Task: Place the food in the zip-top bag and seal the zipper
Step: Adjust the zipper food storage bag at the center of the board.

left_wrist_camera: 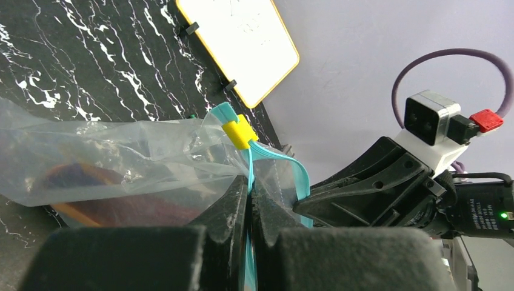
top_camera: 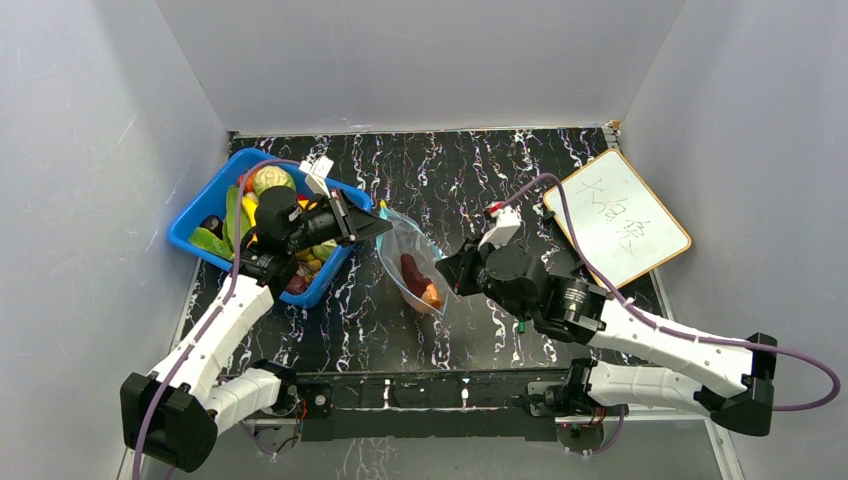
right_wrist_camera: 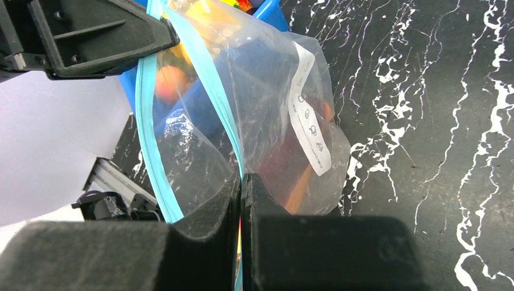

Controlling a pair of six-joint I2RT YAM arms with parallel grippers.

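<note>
Both lips of the zip-top bag [top_camera: 405, 245] are pinched, mid-table.
The left gripper [left_wrist_camera: 250, 189] and right gripper [right_wrist_camera: 240, 182] each clench the teal zipper [right_wrist_camera: 144, 115], with the bag strung between them just right of the blue bin [top_camera: 195, 225]. Some food [top_camera: 418, 280] weighs down its near end. The film looks light, limp and slippery; the stiffer zipper strip seems the surer place to hold.

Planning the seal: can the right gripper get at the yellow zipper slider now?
Probably not yet. The right gripper is shut on the zip-top bag, so it must let go first. The yellow slider sits on the zipper just beyond the left gripper, nothing covering it.
</note>
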